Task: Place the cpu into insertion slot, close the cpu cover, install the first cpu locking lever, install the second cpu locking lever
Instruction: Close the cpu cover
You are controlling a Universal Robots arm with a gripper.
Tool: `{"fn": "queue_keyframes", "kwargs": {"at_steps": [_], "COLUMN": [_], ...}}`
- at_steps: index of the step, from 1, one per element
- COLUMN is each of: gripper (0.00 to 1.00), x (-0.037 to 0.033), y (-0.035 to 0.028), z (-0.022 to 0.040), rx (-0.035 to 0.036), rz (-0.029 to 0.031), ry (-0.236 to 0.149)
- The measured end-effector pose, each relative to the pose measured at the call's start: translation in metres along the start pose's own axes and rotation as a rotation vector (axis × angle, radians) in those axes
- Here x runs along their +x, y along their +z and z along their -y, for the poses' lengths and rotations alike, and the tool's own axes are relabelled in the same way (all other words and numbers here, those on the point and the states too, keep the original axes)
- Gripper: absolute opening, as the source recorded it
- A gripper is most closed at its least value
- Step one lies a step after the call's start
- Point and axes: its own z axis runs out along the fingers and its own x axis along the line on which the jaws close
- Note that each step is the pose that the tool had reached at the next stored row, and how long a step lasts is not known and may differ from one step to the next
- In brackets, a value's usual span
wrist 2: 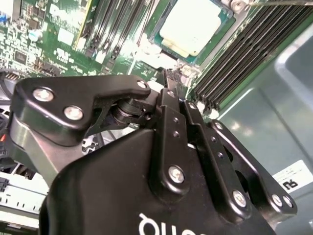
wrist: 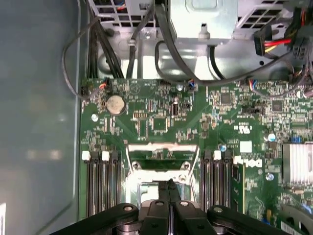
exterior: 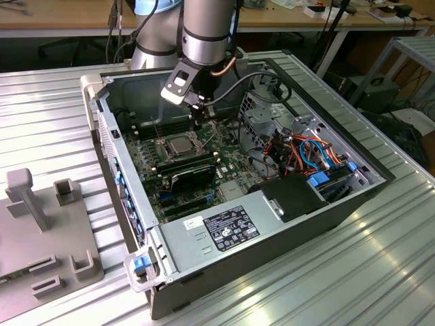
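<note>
One cpu (exterior: 178,144) lies flat in the insertion slot (exterior: 163,146), metal top up. It is square with no long axis, and its edges run parallel to the long black memory slots (wrist: 100,186) on two sides of it. One cpu cover (wrist: 161,146) is swung up, open, not over the chip. One tool (exterior: 199,124) hangs just above the socket's edge, its fingers (wrist: 166,196) pressed together with nothing seen between them. One open computer case (exterior: 326,217) with one black fan card (exterior: 192,178) sits on a ribbed metal table (exterior: 380,272). One grey fixture (exterior: 41,224) is at the exterior view's left. Wooden tables (exterior: 68,17) stand at the back.
</note>
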Motion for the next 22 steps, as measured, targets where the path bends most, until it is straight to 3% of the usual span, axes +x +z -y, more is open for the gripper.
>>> {"fn": "queue_keyframes", "kwargs": {"at_steps": [4,8,10,11,15,19,21,22], "gripper": [0.11,0.11,0.11,0.11,0.11,0.11,0.11,0.11], "x": [0.0,0.0,0.0,0.0,0.0,0.0,0.0001,0.0002], "y": [-0.0062,-0.0184,-0.0221,-0.0228,-0.0217,-0.0207,-0.0194,-0.0191], "z": [-0.0031,-0.0049,-0.0068,-0.0091,-0.0241,-0.0388,-0.0525,-0.0561], "rx": [0.0132,0.0312,0.0401,0.0479,0.0694,0.0825,0.0909,0.0934], "rz": [0.0012,0.0013,0.0014,0.0011,0.0013,0.0017,0.0014,0.0013], "ry": [0.0,0.0,0.0,0.0,-0.001,-0.001,-0.001,-0.001]}}
